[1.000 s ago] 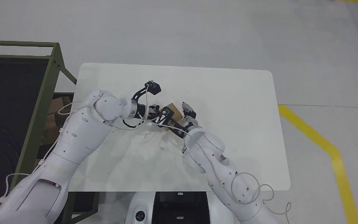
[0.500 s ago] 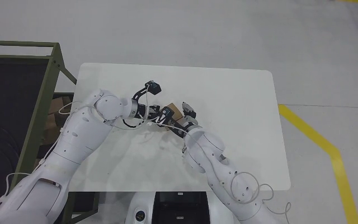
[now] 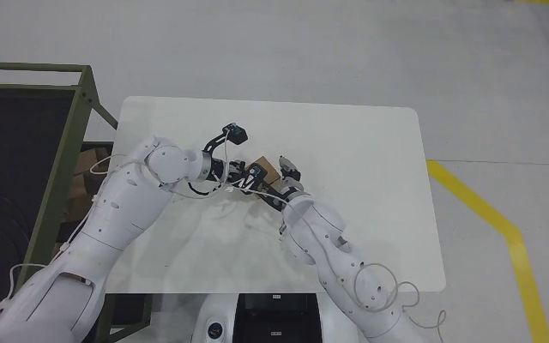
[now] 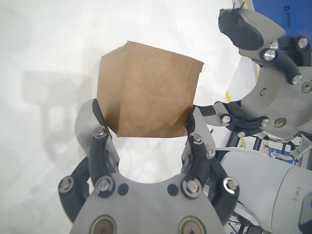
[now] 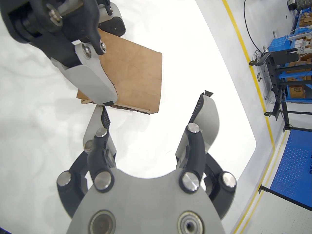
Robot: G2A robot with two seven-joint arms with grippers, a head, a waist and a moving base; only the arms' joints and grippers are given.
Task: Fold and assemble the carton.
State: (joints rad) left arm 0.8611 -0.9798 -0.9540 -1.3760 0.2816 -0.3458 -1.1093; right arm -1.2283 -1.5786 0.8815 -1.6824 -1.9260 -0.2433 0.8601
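A small brown carton is held just above the white table near its middle; it also shows as carton from above. My left gripper is shut on the carton, one finger pressed on each side of it. My right gripper is open right beside it, with nothing between its fingers. In the right wrist view one right fingertip sits just under the carton, close to a finger of the left gripper. From above, the left gripper and right gripper meet at the carton.
The white table is bare around the grippers. A green metal-framed cart with cardboard pieces stands against the table's left side. A yellow floor line runs past its right edge.
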